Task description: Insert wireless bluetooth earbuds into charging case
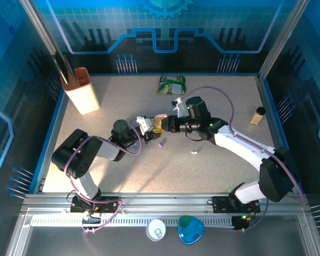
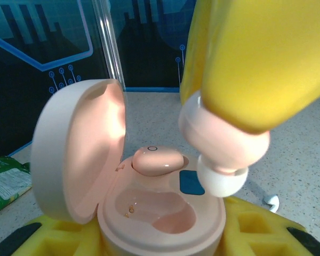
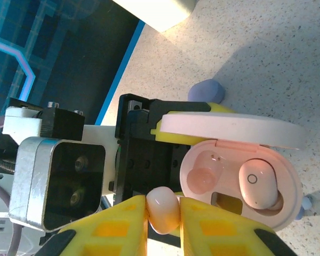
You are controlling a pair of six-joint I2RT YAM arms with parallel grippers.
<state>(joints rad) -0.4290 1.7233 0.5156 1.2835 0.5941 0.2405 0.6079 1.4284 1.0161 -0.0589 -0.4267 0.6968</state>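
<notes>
Earbud (image 3: 161, 209) — tiny, light, slick, we judge — sits pinched by its body in our right gripper (image 3: 162, 216); left gripper (image 2: 149, 240) clamps the case (image 2: 69, 149).

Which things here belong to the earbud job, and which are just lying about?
Job: pink case, seated earbud, second earbud in right gripper.
Lying about: green packet, beige pot, brown tube, lilac thing, white bud.

No readable text, even on green packet (image 1: 172, 84)
</notes>
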